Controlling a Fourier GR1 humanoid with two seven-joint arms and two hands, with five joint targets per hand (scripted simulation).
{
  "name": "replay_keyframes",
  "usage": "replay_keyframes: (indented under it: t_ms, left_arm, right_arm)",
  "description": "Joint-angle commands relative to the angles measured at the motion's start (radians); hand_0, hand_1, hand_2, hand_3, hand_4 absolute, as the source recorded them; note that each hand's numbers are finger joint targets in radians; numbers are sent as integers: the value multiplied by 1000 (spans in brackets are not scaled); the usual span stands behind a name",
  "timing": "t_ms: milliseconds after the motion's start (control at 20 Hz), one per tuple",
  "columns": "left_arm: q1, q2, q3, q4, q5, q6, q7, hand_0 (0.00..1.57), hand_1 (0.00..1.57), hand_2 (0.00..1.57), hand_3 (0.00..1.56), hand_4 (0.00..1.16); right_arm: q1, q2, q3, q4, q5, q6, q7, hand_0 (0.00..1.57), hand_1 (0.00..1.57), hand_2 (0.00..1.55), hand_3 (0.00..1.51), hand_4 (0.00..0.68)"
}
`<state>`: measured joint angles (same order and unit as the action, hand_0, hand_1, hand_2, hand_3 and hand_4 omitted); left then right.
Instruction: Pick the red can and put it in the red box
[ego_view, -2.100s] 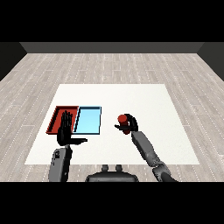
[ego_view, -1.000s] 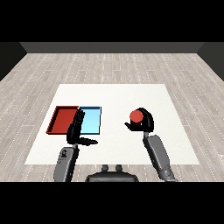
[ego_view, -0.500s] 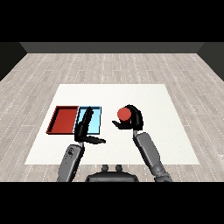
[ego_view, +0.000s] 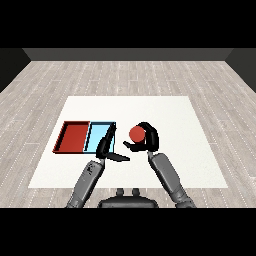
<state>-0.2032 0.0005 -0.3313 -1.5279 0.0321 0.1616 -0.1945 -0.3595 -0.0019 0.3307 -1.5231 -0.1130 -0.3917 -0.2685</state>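
Red can (ego_view: 136, 133) – round top showing – right hand (ego_view: 148, 140) fingers curled round it; left hand (ego_view: 107, 146) fingers straight.

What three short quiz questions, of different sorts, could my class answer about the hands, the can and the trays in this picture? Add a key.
1. True or false: the red can lies in the red tray.
2. Which hand holds the can? A. left hand B. right hand
3. Fill in: the tray next to the red tray is light ____.

Key:
1. False; the right hand holds it, to the right of the light blue tray.
2. B
3. blue
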Motion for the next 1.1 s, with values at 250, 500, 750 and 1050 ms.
replay_keyframes:
  t_ms: [250, 500, 750, 1050]
  left_arm:
    - [25, 0, -30, 59, 12, 17, -26, 0, 0, 0, 0, 0]
    - [-46, 0, -82, 197, 103, 72, -87, 0, 0, 0, 0, 0]
    - [-40, 0, -82, 125, 82, 71, -8, 0, 0, 0, 0, 0]
    - [-90, 0, -116, 170, 152, 87, -59, 0, 0, 0, 0, 0]
  right_arm:
    - [11, 2, 8, -67, 15, 25, 26, 1462, 1462, 1442, 1391, 659]
    - [22, 2, 104, -50, 2, -42, -32, 1460, 1460, 1427, 1386, 652]
    - [9, 2, 126, -77, 21, -52, 22, 1469, 1469, 1437, 1386, 662]
    - [7, 2, 160, -37, -54, -72, -57, 1440, 1440, 1431, 1398, 658]
